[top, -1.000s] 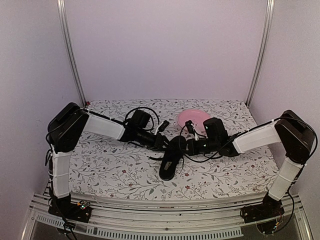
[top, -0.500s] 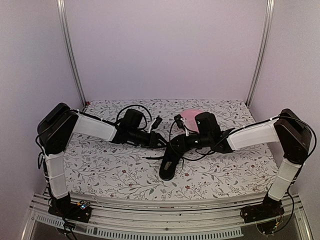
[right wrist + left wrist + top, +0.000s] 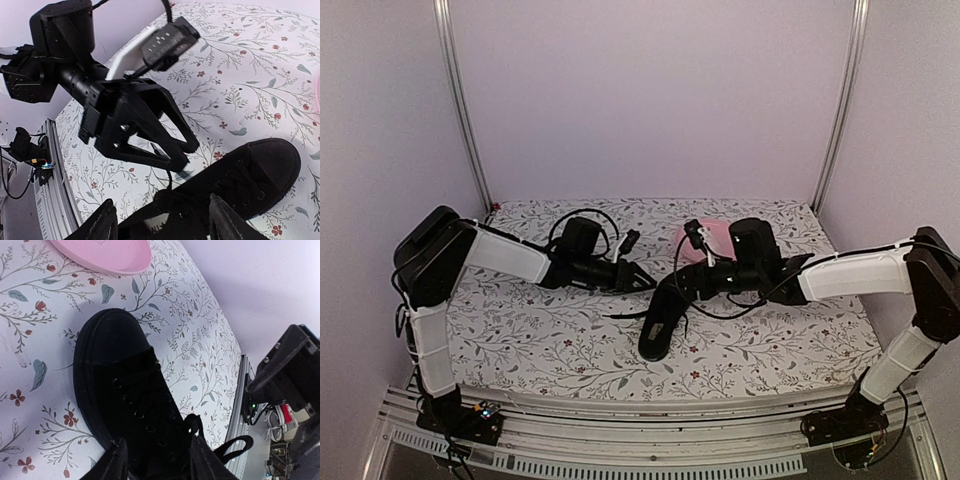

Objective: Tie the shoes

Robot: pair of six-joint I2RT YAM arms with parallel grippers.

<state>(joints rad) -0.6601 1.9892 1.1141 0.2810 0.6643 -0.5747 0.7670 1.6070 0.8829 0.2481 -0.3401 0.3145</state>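
Observation:
The black shoe [image 3: 658, 322] lies mid-table, toe toward the pink plate, and shows close up in both wrist views [image 3: 125, 385] [image 3: 250, 175]. My left gripper [image 3: 642, 279] hovers just left of its lacing, jaws partly open [image 3: 159, 460] over the eyelets. In the right wrist view a thin lace [image 3: 170, 181] rises from the shoe to the left gripper's [image 3: 186, 154] lower fingertip; whether it is pinched I cannot tell. My right gripper [image 3: 682, 284] is at the shoe's right side, open [image 3: 165, 220] above the collar with nothing between its fingers. A lace loop [image 3: 235, 445] lies beside the shoe.
The pink plate [image 3: 694, 237] [image 3: 110, 255] sits just behind the shoe's toe. A loose lace end [image 3: 618, 315] trails left on the floral cloth [image 3: 540, 340]. Both arms meet over the shoe, cables looping above them. The metal rail [image 3: 650, 412] borders the near edge.
The right gripper's jaws have gone from shut to wide open, and its arm has moved higher. The left arm drew back left slightly, then held.

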